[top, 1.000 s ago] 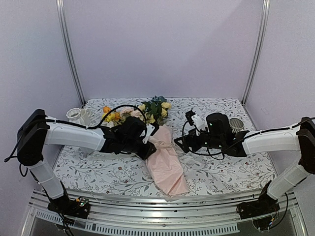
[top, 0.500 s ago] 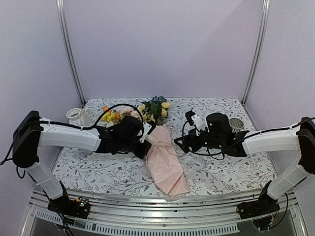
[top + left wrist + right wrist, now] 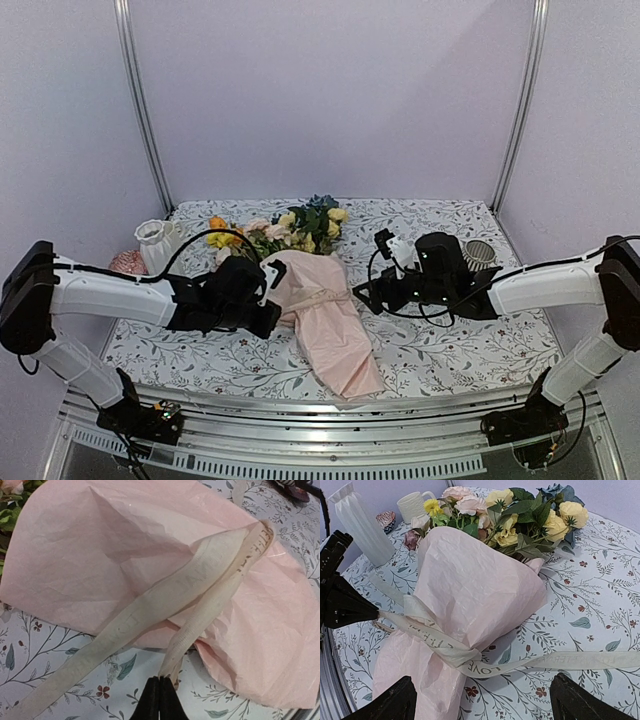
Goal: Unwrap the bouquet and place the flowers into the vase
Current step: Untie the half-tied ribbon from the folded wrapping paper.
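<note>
Since a second ago the left gripper [image 3: 160, 695] has pulled back toward its own side and clamped shut on one tail of the ribbon [image 3: 150, 610], drawing it taut. I've got the right gripper [image 3: 482, 700] spread wide, holding nothing, just beside the bouquet [image 3: 322, 315]. That one's lying on the table [image 3: 450, 345], paper on, flowers [image 3: 520, 515] pointing away from me, vase [image 3: 360, 525] standing far left.
</note>
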### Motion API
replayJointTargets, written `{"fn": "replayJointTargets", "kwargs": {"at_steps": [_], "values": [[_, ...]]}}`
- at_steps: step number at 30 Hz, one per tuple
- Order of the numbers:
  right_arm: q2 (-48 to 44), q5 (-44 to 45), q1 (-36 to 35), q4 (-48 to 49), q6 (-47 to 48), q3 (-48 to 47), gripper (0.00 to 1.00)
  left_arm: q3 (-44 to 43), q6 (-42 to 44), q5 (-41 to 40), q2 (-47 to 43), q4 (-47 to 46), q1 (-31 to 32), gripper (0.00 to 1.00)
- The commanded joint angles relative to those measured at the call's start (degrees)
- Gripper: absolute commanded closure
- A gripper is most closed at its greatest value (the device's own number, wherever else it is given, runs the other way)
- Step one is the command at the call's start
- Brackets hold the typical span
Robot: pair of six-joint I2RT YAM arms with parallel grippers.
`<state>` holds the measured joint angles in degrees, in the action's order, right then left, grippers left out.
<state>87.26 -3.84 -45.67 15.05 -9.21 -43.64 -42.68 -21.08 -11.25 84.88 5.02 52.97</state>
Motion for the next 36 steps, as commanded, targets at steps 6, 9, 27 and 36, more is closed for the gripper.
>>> {"fn": "replayJointTargets", "kwargs": {"at_steps": [6,9,27,36], "values": [[0.72,-1.35,0.32,0.54,-0.80,-1.02,0.05,0.83,-0.14,1.83,-4.16,-2.40,0.64,0.67],[0.69,-1.27,0.36,0.51,-0.80,-1.03,0.05,0.05,0.89,2.52,-4.55,-2.73,0.73,0.59],[0.36,-1.00,0.39,0.25,-0.55,-0.84,0.05,-5.66,6.02,2.31,-2.30,-2.82,2.61,0.14],[0.20,-0.91,0.36,0.16,-0.50,-0.78,0.05,-7.55,7.05,1.12,-0.58,-2.82,3.50,0.08]]}}
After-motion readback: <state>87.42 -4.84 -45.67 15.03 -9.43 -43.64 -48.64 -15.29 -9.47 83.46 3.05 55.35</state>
